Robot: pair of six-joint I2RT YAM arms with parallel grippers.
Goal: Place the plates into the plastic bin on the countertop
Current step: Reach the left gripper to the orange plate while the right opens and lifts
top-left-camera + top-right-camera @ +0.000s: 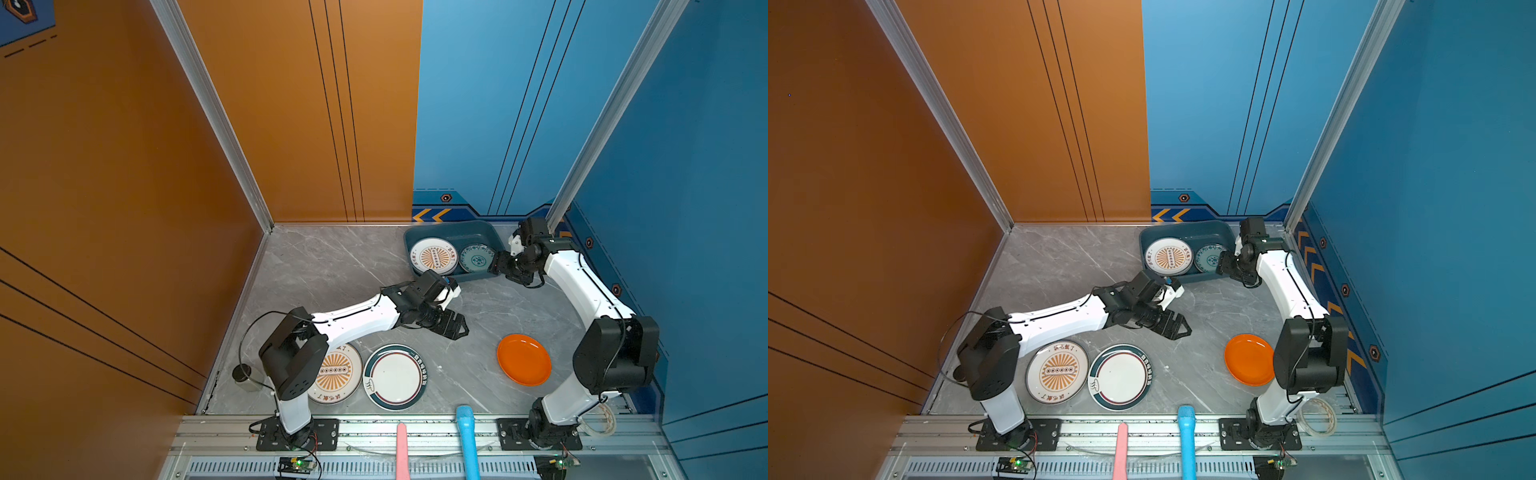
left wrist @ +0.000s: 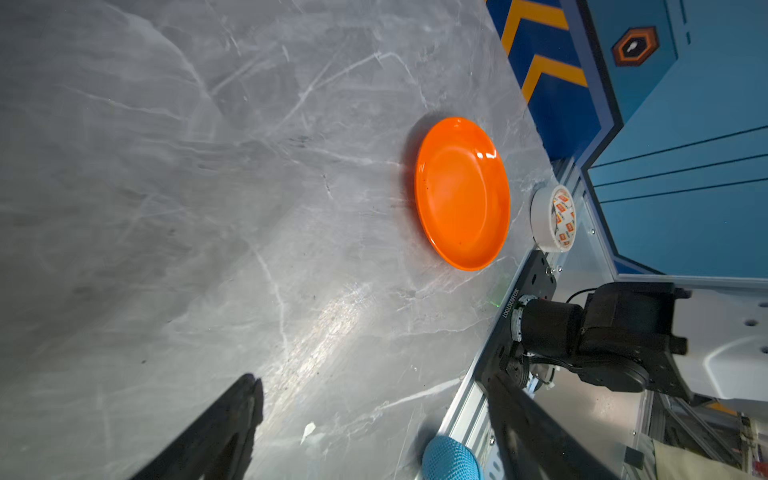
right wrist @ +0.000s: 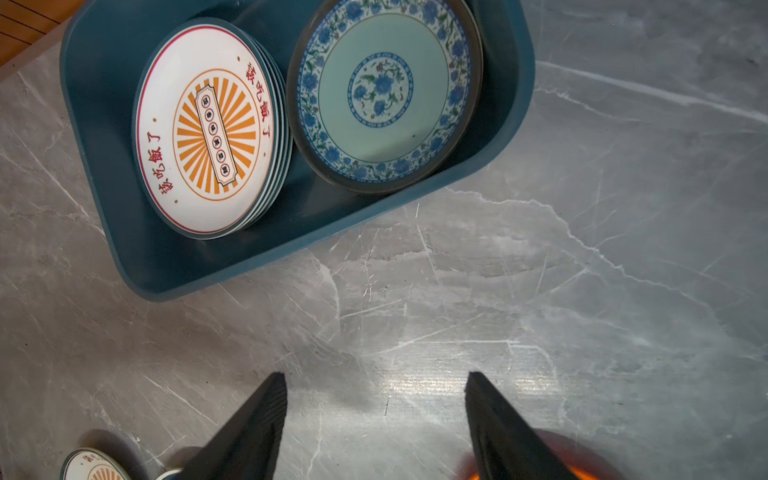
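Note:
The dark teal plastic bin (image 1: 449,232) (image 1: 1183,232) (image 3: 104,83) stands at the back of the grey countertop (image 1: 332,266). It holds a stack of plates with a sunburst one on top (image 1: 434,256) (image 3: 208,129) and a blue patterned plate (image 1: 477,257) (image 3: 382,91). On the countertop near the front lie a sunburst plate (image 1: 336,374), a teal-rimmed plate (image 1: 395,376) and an orange plate (image 1: 523,359) (image 2: 461,193). My left gripper (image 1: 457,328) (image 2: 374,378) hangs open and empty mid-counter. My right gripper (image 1: 496,265) (image 3: 376,374) is open and empty beside the bin's right end.
A tape roll (image 1: 598,419) (image 2: 555,218) lies at the front right by the right arm's base. A small jar with a dark lid stands at the front left. Pink (image 1: 402,449) and blue (image 1: 467,440) handles cross the front rail. Walls close in three sides.

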